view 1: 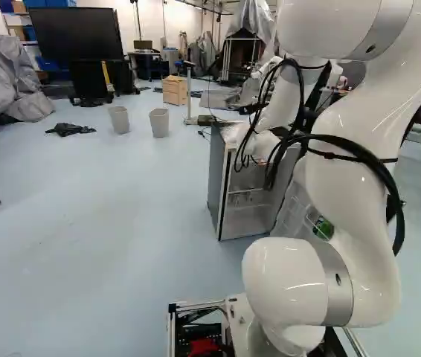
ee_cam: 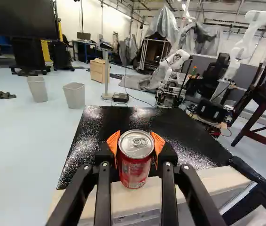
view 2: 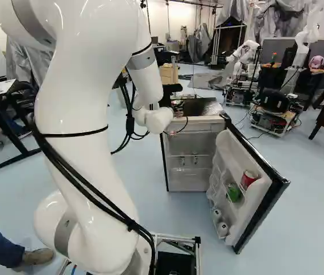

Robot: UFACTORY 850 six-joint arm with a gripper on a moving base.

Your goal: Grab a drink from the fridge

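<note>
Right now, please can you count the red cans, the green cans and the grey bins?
Red cans: 2, the held can in the gripper and the door can in the fridge door
Green cans: 1, the green can in the same door
Grey bins: 2, the left bin and right bin in the left base view
Total: 5

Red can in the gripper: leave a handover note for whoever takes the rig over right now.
Gripper: shut on the red can, upright between the orange pads.
Where: the can is outside the compartment, at the front edge of the fridge top; I can't tell whether it touches. The door stands open, with more cans in its racks, including a green one.
Done: drink grabbed and out.
Left: probably just carry it clear; closing the door looks optional.
</note>
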